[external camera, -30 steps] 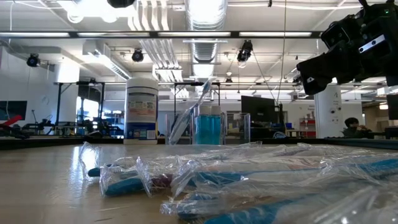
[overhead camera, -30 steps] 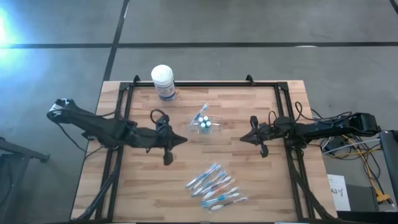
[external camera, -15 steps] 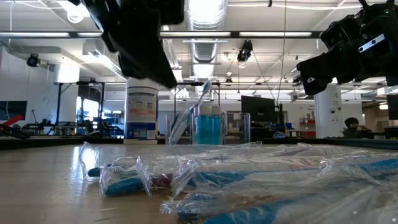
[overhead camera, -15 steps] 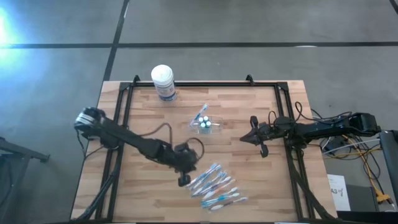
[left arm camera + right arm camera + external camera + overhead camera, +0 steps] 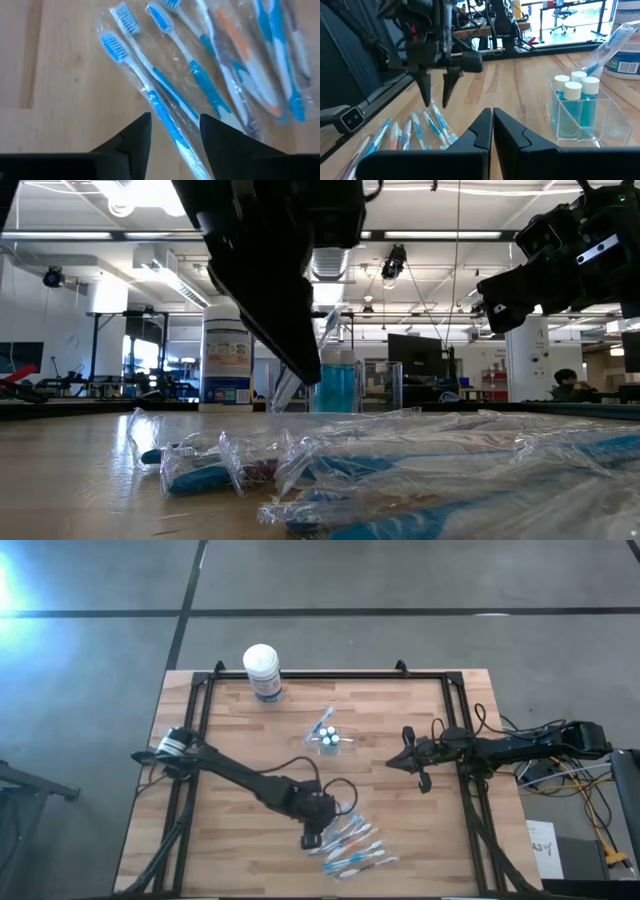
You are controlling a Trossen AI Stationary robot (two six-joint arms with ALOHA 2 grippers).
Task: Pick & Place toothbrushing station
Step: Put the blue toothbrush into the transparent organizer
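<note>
1. Now, at the left of the high view, the left arm has swung from mid-bench down toward the near side, and its left gripper hangs over the end of the pile of wrapped toothbrushes.
2. Its jaws, pressed together a second ago, have spread; in the left wrist view they straddle one wrapped toothbrush without pinching it. I judge this to be the approach to a pick, with lowering and closing on that brush still to come.
3. Behind the pile, the white-lidded canister stands at the far edge of the bench, unmoved.
4. Mid-bench, the clear plastic cup has not shifted; it holds four white-capped tubes and one toothbrush leaning out of it, so most brushes still wait to be placed.
5. At the right, the right gripper waits where it was, beside the cup, its jaws pressed together on nothing.
6. The wrappers overlap, so a neighbouring brush could well drag along with the chosen one.
</note>
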